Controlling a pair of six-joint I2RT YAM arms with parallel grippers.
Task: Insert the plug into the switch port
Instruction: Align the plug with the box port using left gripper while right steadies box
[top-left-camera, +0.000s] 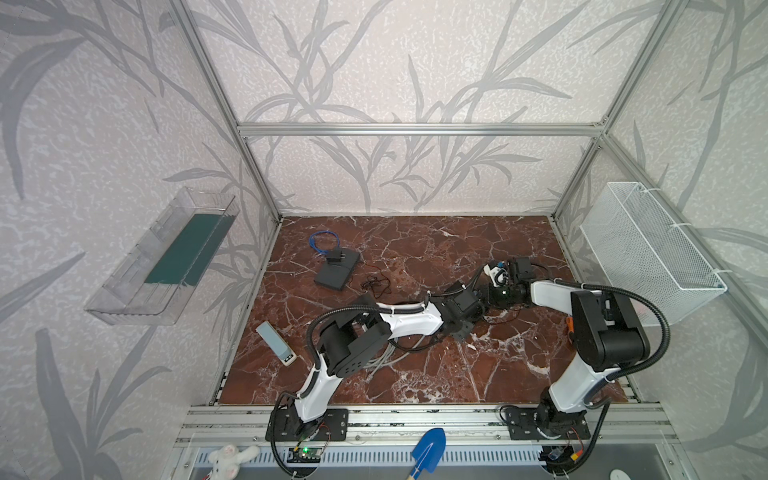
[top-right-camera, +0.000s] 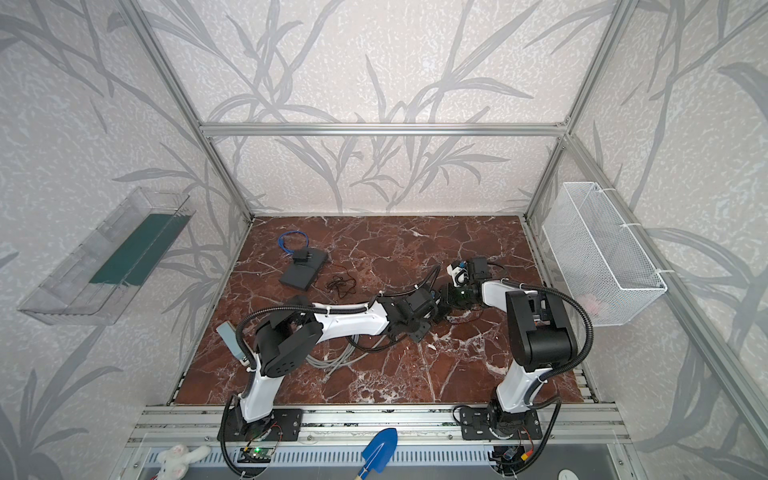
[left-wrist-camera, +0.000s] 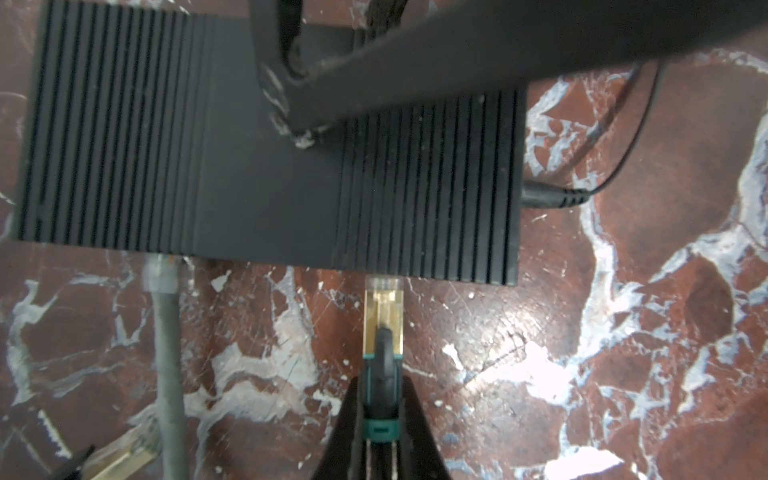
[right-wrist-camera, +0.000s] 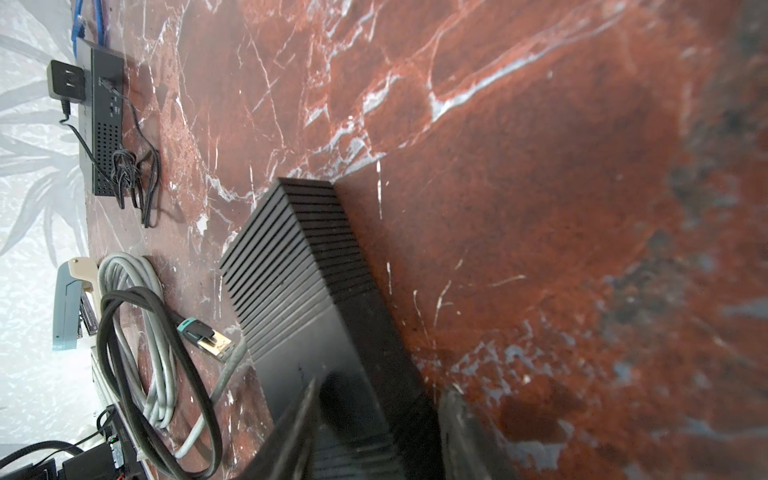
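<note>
The switch (left-wrist-camera: 266, 178) is a black ribbed box lying flat on the red marble table (left-wrist-camera: 623, 332). My left gripper (left-wrist-camera: 381, 388) is shut on the green boot of the plug (left-wrist-camera: 383, 307), a gold connector. The plug's clear tip touches the switch's near long edge. My right gripper (right-wrist-camera: 384, 386) stands over the switch (right-wrist-camera: 307, 299) with its jaws apart. One of its fingers (left-wrist-camera: 415, 79) lies across the switch's top and the other is beside the far long side. The sockets themselves are hidden. In both top views the two wrists cover the switch.
A grey cable (left-wrist-camera: 164, 332) enters the switch's near face and a black power lead (left-wrist-camera: 552, 197) its end. A loose second plug (right-wrist-camera: 210, 338) and coiled cables (top-left-camera: 390, 357) lie nearby. At far left are a grey slab (top-left-camera: 337, 270), an adapter (top-left-camera: 334, 257) and a blue cable (top-left-camera: 324, 241).
</note>
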